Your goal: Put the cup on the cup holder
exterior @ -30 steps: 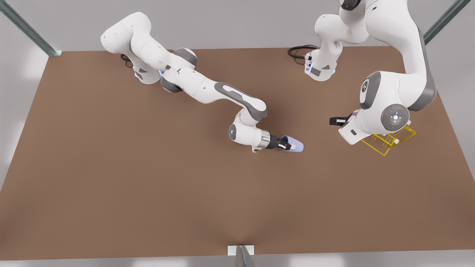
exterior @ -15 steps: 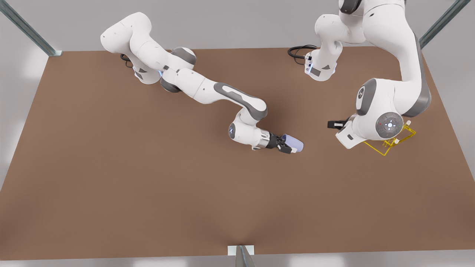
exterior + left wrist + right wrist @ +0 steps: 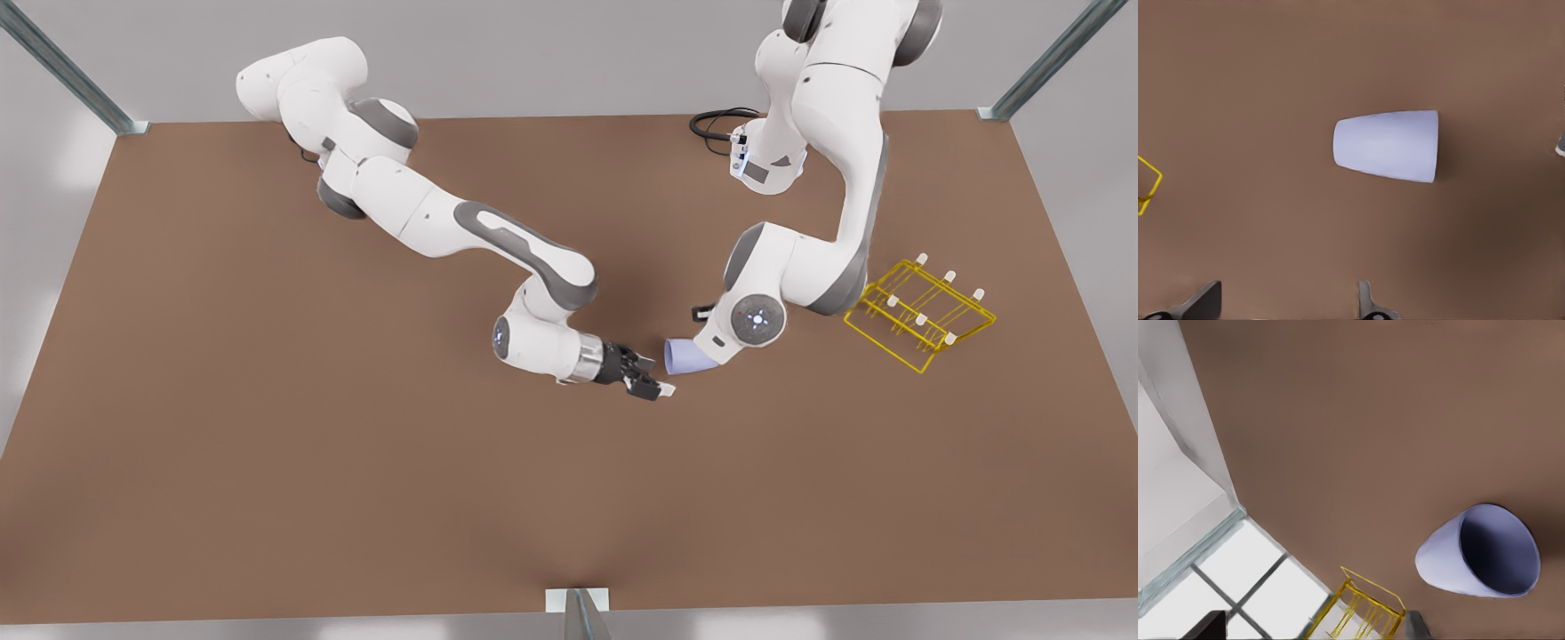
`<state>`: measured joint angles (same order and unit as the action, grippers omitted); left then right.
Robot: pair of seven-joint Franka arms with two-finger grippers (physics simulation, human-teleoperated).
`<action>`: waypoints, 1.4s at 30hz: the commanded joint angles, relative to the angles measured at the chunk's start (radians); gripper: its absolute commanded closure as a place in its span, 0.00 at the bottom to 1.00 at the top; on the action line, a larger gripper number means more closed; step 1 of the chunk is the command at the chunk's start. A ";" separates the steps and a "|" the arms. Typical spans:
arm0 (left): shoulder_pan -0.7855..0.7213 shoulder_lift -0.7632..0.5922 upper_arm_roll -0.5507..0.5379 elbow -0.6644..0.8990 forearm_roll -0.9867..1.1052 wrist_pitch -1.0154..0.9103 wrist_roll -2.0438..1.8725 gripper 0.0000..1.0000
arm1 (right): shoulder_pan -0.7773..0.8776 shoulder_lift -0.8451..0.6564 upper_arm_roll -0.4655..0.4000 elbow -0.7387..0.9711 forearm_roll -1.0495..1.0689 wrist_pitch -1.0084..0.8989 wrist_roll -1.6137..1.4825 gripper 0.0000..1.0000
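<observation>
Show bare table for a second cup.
Bare: the table's near half and the front view's left. Crowded: mid-table, where the right gripper faces the cup, the left gripper hovers above it; the cup holder at that view's right.

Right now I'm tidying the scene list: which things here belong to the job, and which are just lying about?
Job: cup, on its side; yellow rack; left tool, open above the cup; right tool, open beside its rim.
Lying about: black cable; metal posts.
</observation>
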<state>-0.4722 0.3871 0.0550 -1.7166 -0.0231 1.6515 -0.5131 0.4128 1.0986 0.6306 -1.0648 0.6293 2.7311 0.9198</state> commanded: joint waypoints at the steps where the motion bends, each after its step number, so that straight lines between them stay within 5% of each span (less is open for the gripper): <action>1: 0.001 0.038 -0.011 -0.004 -0.003 0.370 -1.735 0.00 | -0.086 -0.144 -0.060 -0.090 0.000 -0.266 0.094 0.00; 4: 0.006 0.049 -0.009 -0.004 0.005 0.525 -2.368 0.00 | -0.149 -0.488 -0.492 -0.144 -0.118 -1.022 -0.111 0.00; 6: 0.014 0.004 -0.010 -0.131 0.003 0.743 -2.431 0.00 | -0.264 -0.753 -0.497 -0.342 -0.523 -1.083 -0.444 0.00; 8: 0.014 -0.007 -0.011 -0.198 -0.005 0.839 -2.434 0.00 | -0.362 -0.926 -0.496 -0.457 -0.647 -1.182 -0.680 0.00; 10: 0.014 0.004 -0.014 -0.245 -0.005 0.941 -2.469 0.00 | -0.348 -0.944 -0.508 -0.494 -0.712 -1.110 -0.723 0.00; 13: 0.018 0.025 -0.014 -0.251 -0.008 0.942 -2.512 0.00 | -0.304 -0.921 -0.637 -0.494 -0.697 -1.100 -0.956 0.00; 19: 0.020 0.033 -0.046 -0.311 0.015 0.810 -2.104 0.00 | -0.335 -0.888 -0.644 -0.435 -0.695 -1.102 -1.050 0.00; 23: 0.018 0.076 -0.053 -0.301 0.011 0.827 -2.102 0.00 | -0.367 -0.993 -0.657 -0.618 -0.694 -0.959 -1.052 0.00; 36: 0.017 0.208 -0.055 -0.242 0.014 0.858 -2.102 0.00 | -0.378 -0.942 -0.658 -0.555 -0.697 -1.050 -1.050 0.00; 37: 0.017 0.207 -0.057 -0.242 0.014 0.858 -2.104 0.04 | -0.378 -0.939 -0.658 -0.555 -0.697 -1.050 -1.052 0.00; 38: 0.015 0.191 -0.057 -0.241 0.009 0.853 -2.109 0.35 | -0.378 -0.938 -0.658 -0.554 -0.697 -1.050 -1.052 0.00; 42: 0.018 0.138 -0.057 -0.242 0.011 0.838 -2.099 0.36 | -0.391 -0.934 -0.658 -0.554 -0.695 -1.061 -1.053 0.00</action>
<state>-0.4544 0.5331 -0.0016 -1.9581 -0.0254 2.4953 -2.4420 0.0244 0.1645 -0.0274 -1.6189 -0.0668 1.6841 0.0205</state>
